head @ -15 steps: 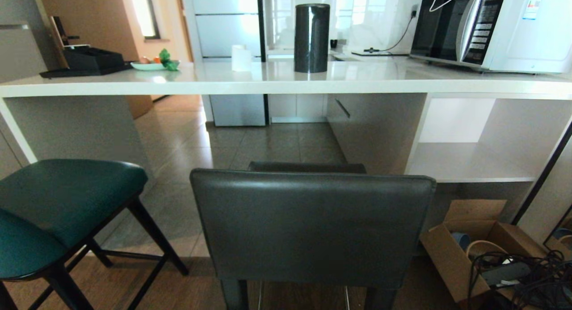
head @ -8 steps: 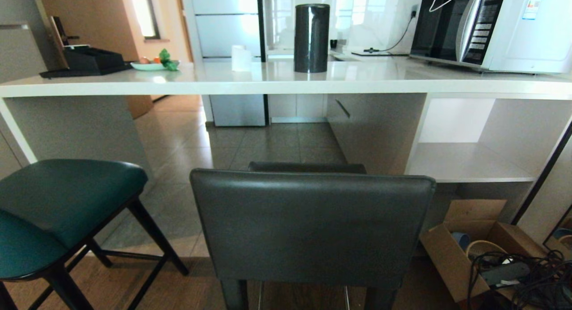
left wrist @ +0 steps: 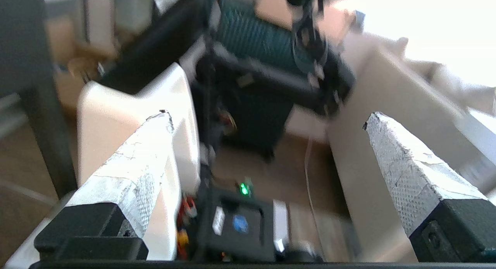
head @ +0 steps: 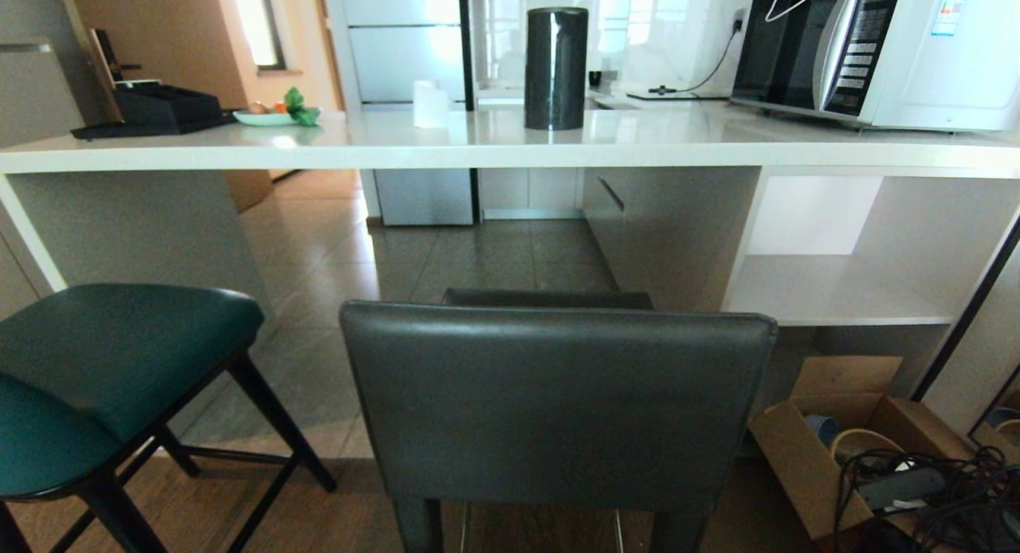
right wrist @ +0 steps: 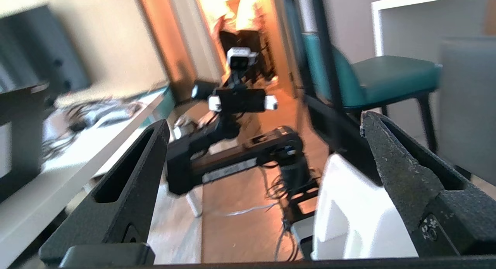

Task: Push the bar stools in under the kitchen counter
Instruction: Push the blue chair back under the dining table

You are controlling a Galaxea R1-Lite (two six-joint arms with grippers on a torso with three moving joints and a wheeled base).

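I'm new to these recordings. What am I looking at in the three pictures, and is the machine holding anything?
It is a wheeled robot with two arms. The head camera faces the kitchen counter, which carries a microwave, a black cylinder and a plate. In front stand the grey stool and, to its left, the teal stool, neither pushed in. The other two pictures come from wrist cameras. The left tool and right tool are both open and hold nothing.
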